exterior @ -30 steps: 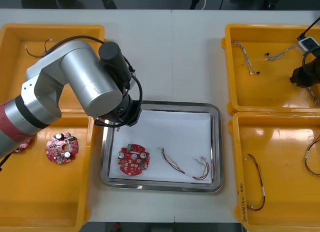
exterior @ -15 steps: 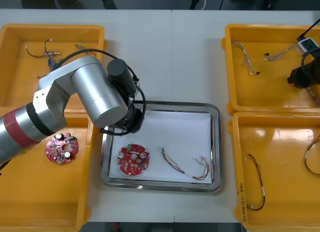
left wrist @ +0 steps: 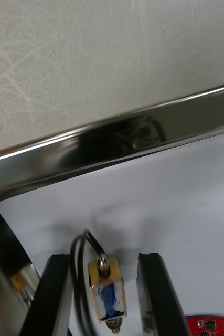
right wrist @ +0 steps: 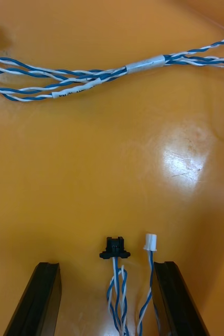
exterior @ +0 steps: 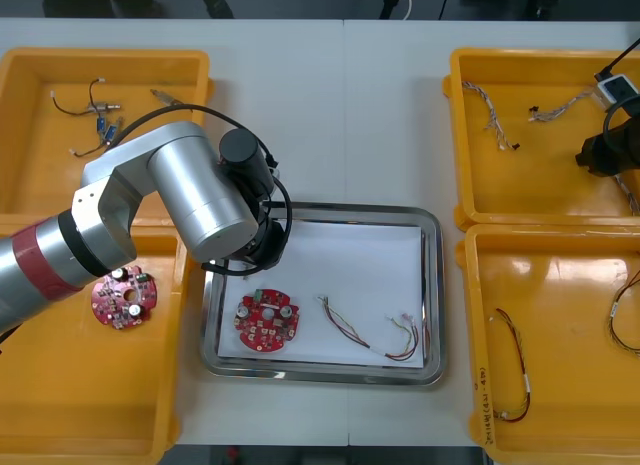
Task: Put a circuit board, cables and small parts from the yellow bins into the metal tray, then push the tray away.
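Fingers of left gripper stand open around a small metal part over the metal tray, base cut off. Right gripper: spread.

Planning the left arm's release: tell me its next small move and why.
Probably open the left gripper a little wider: it is already opening around a small metal part, over the white inside of the metal tray, near the circuit board.

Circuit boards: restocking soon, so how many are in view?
2. One circuit board lies in the metal tray, toward its left end; the other sits in the near left yellow bin. The left arm covers part of that bin, so more may be hidden.
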